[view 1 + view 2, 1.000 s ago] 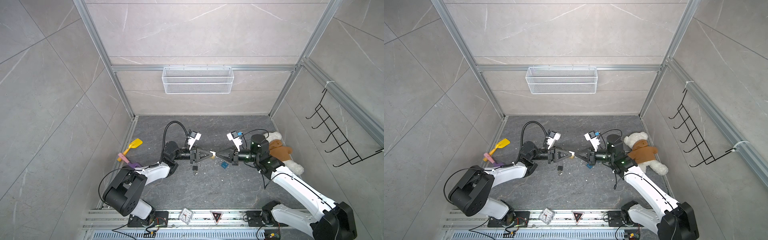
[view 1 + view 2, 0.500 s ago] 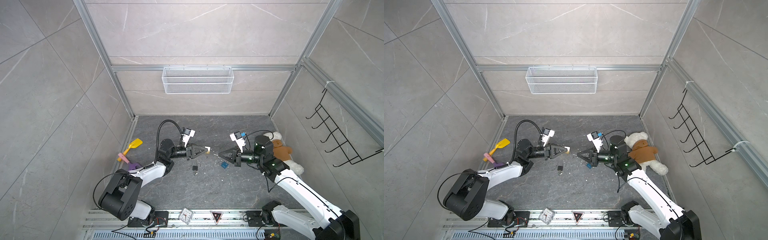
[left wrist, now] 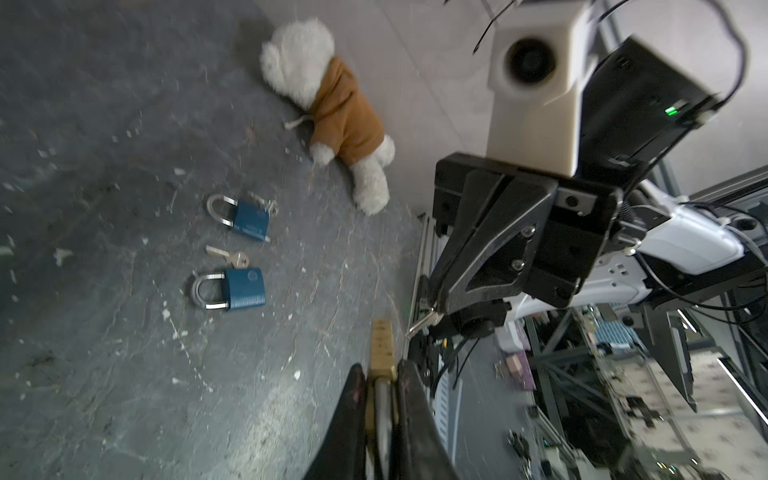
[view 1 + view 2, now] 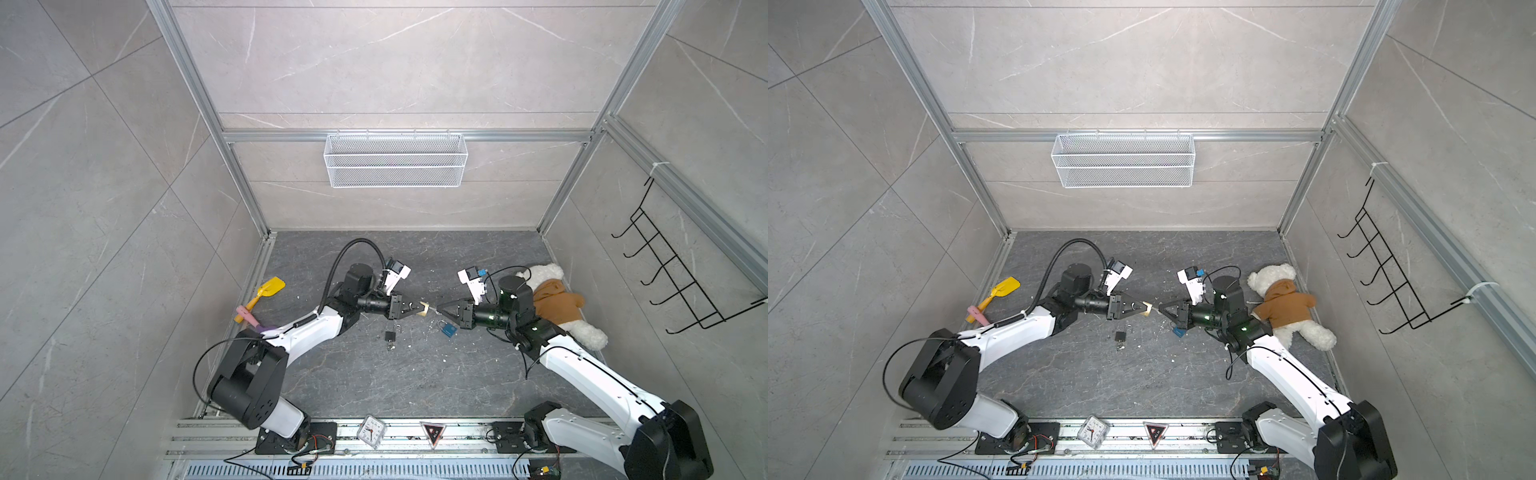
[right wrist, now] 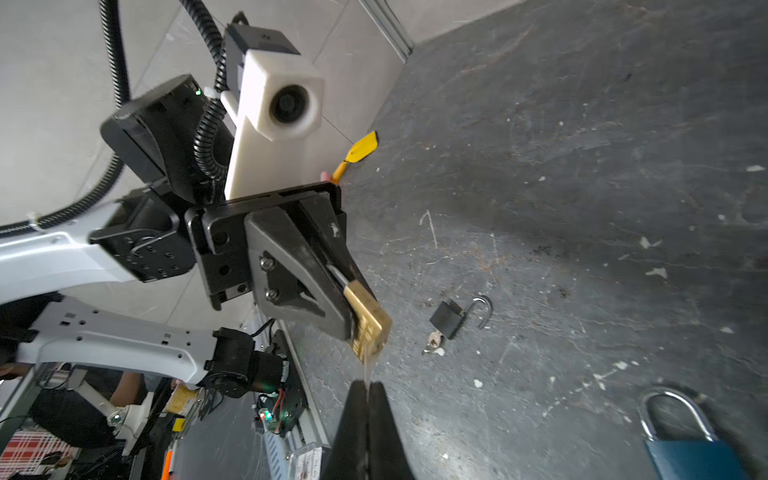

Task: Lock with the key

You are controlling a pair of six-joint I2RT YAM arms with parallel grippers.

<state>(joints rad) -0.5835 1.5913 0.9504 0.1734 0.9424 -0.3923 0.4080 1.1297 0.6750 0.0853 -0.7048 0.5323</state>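
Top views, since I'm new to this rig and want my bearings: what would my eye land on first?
Mid-floor, the two arms meet nose to nose: the left end effector grips a brass padlock, and the right end effector points a small key at it. By the right wall lies a white teddy bear in a brown hoodie.

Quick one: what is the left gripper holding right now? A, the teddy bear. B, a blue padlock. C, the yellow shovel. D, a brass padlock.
D: the left gripper is clamped on the brass padlock, facing the key pinched in the right gripper, while the blue padlocks lie on the floor.
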